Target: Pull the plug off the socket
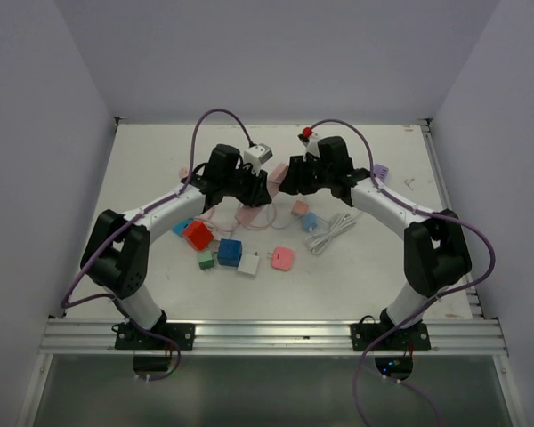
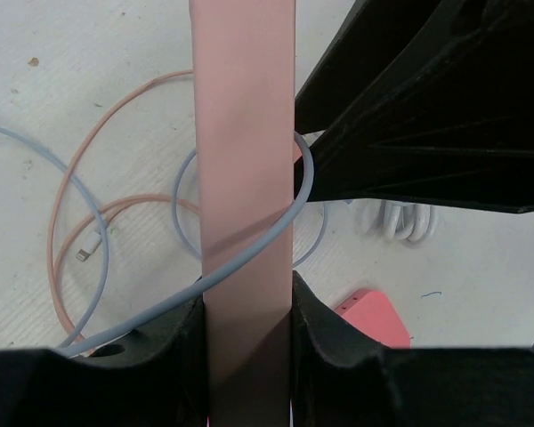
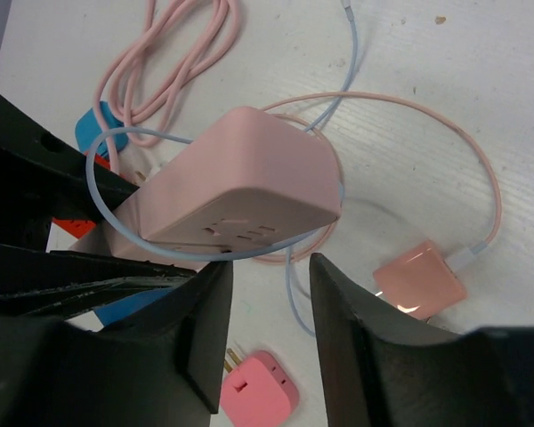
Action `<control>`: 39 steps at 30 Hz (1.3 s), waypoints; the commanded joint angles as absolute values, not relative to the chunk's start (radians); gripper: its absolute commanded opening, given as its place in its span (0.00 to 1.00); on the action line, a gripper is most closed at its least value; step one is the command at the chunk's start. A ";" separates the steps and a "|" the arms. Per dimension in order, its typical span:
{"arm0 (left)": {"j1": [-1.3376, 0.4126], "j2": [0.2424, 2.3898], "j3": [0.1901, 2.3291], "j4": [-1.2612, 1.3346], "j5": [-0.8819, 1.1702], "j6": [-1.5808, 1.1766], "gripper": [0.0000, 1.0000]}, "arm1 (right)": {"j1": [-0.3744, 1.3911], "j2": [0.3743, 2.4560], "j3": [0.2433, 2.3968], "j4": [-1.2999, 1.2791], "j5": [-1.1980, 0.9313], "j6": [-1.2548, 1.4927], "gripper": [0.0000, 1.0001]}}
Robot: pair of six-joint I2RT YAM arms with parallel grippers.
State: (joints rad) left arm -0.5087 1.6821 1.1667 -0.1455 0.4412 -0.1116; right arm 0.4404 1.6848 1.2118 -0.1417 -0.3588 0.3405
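The socket (image 1: 279, 174), a long pink power strip, hangs above the table between the two arms. My left gripper (image 2: 246, 311) is shut on its body (image 2: 245, 133), one finger on each long side. In the right wrist view the socket's end (image 3: 249, 169) faces me with bare slots; no plug shows in them. My right gripper (image 3: 271, 267) stands open just below that end, with nothing between its fingers. A thin blue-grey cable (image 3: 289, 294) loops around the strip. A pink plug (image 3: 258, 396) lies on the table below.
Several loose plugs lie on the table: red (image 1: 197, 235), blue (image 1: 230, 253), green (image 1: 206, 260), white (image 1: 248, 262), salmon (image 3: 420, 277). A coiled white cable (image 1: 334, 233) and pink cords (image 3: 173, 53) lie nearby. A white-grey camera (image 1: 258, 153) sits on the left wrist.
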 commanded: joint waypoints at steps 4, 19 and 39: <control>-0.518 1.646 1.207 -0.138 0.482 -0.112 0.00 | 0.443 1.681 1.236 -0.069 -0.350 0.342 0.33; -0.518 1.654 1.178 -0.288 0.491 -0.084 0.00 | 0.443 1.626 1.192 -0.005 -0.166 0.422 0.15; -0.444 1.588 1.190 -0.179 0.453 -0.123 0.00 | 0.422 1.614 1.186 -0.106 -0.115 0.462 0.27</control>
